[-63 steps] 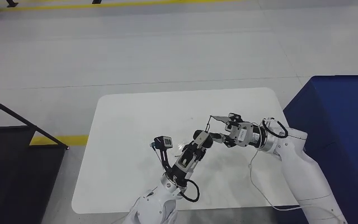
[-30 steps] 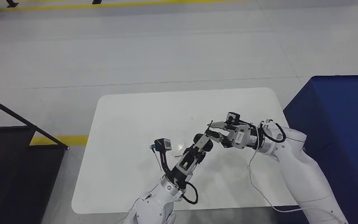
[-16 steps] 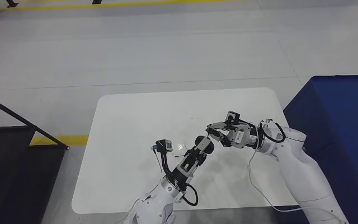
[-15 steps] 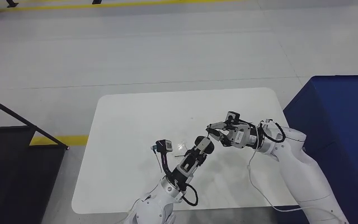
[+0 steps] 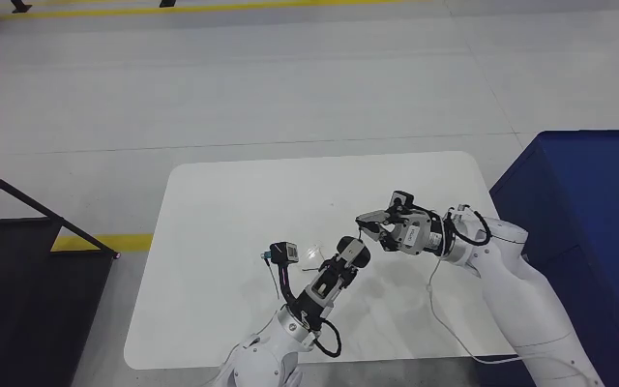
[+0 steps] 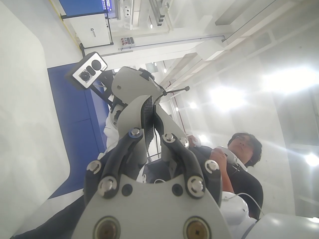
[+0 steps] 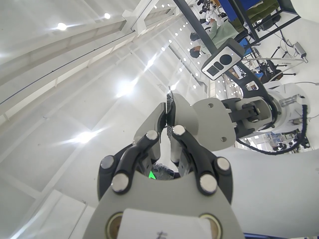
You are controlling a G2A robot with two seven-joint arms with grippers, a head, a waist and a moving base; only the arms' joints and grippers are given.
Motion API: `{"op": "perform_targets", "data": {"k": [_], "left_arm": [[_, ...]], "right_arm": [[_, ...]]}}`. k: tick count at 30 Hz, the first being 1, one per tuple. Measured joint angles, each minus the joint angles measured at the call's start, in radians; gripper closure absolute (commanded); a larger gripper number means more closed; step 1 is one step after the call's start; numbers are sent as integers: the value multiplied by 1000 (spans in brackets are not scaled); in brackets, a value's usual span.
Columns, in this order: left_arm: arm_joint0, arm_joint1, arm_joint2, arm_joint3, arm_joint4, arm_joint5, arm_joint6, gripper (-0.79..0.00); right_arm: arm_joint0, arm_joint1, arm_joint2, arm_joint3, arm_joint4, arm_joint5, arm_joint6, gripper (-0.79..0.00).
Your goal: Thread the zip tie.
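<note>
- left gripper (image 6: 152,100): the fingers are nearly together, pinching a thin black zip tie (image 6: 174,90) that runs down the narrow slot between the pads.
- From the left wrist view, the tie leaves the fingertips, curves sideways, and ends in a small dark knob out past the tips, clear of both grippers.
- right gripper (image 7: 169,103): its pads are pressed together on the zip tie (image 7: 170,91). A short black tip pokes out beyond the fingertips.
- I can't tell from any view whether the tail has gone through the head. It's too thin to resolve.
- In the top view, the left gripper (image 5: 358,240) and right gripper (image 5: 367,220) sit tip to tip, just beside each other. The zip tie (image 5: 360,228) shows as a small dark fleck between them.
- The left arm comes in from the near edge of the table (image 5: 242,213), angled toward the far right. The right arm comes in from the right side, pointing left.
- The meeting point is over the table's right-centre area.
- Each arm carries a wrist camera: the left camera (image 5: 283,251) sits off to the side of its forearm, and the right camera (image 5: 401,201) sits just behind its fingers.
- A blue cabinet (image 5: 571,193) stands just off the table's right edge, behind the right arm.
</note>
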Motion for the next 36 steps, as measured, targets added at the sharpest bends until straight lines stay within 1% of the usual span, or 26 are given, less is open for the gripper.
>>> {"op": "perform_targets", "data": {"k": [6, 13, 18, 24, 30, 36], "left_arm": [[-3, 4, 3, 9, 19, 13, -27, 0], [-8, 9, 12, 27, 105, 49, -45, 0], [-11, 9, 15, 31, 118, 73, -23, 0], [-17, 6, 11, 33, 87, 70, 9, 0], [-15, 10, 10, 49, 138, 84, 8, 0], [-17, 11, 12, 58, 178, 111, 33, 0]], "right_arm": [[5, 0, 4, 3, 3, -41, -4, 0], [0, 1, 6, 0, 10, -54, 0, 0], [0, 2, 13, 5, 30, -54, 0, 0], [5, 1, 28, 20, 78, -49, -23, 0], [1, 2, 49, 21, 100, -68, -31, 0], [-5, 2, 59, 11, 122, -72, -39, 0]]}}
